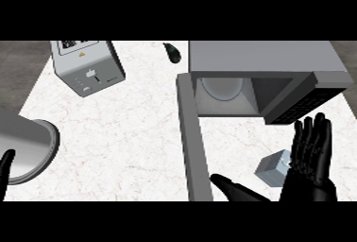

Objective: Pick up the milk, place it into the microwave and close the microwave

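— Where is the milk [273,168]?

— On the counter [140,142], near its front edge and toward the right. It stands in front of the microwave [265,56], not inside it.

— And your right hand [310,177]?

— Open, fingers straight and pointing toward the microwave, thumb spread wide to the left. The milk sits between my thumb and fingers, close against the fingers. I cannot tell whether it touches them. Nothing is curled round it.

— Is the microwave open?

— Yes. Its door [195,142] swings out toward the front edge, just left of the milk. The plate [223,87] inside shows bare.

— Your left hand [5,170]?

— Only a sliver shows at the counter's left edge, beside a pot [28,146]. I cannot tell its state.

— Anything else?

— A toaster [87,66] at the back left corner, and a small dark thing [172,52] at the back edge, just left of the microwave.
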{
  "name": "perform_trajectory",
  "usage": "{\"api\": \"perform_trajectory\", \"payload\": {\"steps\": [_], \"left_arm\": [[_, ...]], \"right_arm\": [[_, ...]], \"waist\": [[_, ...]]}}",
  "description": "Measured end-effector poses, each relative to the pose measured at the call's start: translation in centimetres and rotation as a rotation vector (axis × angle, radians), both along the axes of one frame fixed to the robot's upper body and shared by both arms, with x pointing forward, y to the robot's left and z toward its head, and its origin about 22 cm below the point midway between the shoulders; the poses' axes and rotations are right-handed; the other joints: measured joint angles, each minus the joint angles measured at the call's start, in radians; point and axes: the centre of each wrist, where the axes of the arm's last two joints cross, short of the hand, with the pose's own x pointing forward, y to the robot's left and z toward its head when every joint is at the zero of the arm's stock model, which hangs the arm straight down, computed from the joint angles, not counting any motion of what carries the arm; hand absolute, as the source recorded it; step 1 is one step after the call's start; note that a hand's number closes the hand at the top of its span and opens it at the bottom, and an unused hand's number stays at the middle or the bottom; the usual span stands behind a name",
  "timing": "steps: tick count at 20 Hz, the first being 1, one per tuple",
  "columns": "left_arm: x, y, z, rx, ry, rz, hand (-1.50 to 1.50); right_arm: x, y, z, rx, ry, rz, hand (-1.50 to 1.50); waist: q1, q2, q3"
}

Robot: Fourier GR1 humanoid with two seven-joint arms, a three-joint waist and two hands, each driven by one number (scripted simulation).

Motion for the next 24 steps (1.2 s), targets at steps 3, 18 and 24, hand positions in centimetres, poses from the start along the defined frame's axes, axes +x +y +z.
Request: {"api": "perform_trajectory", "payload": {"steps": [3, 18, 24], "left_arm": [[-0.5, 0.7, -0.6, -0.003, 0.005, -0.001, -1.50], [-2.3, 0.7, -1.0, -0.006, 0.005, -0.012, -1.50], [-2.5, 1.0, -0.7, -0.006, 0.006, -0.008, -1.50]], "right_arm": [[0.3, -0.9, -1.5, 0.007, 0.020, -0.030, -1.50], [-2.5, -6.2, -9.7, 0.012, 0.110, -0.138, -1.50], [-3.1, -7.8, -12.6, 0.007, 0.119, -0.126, -1.50]], "waist": [[0.001, 0.000, 0.000], [-0.003, -0.001, 0.000], [-0.002, 0.000, 0.000]]}}
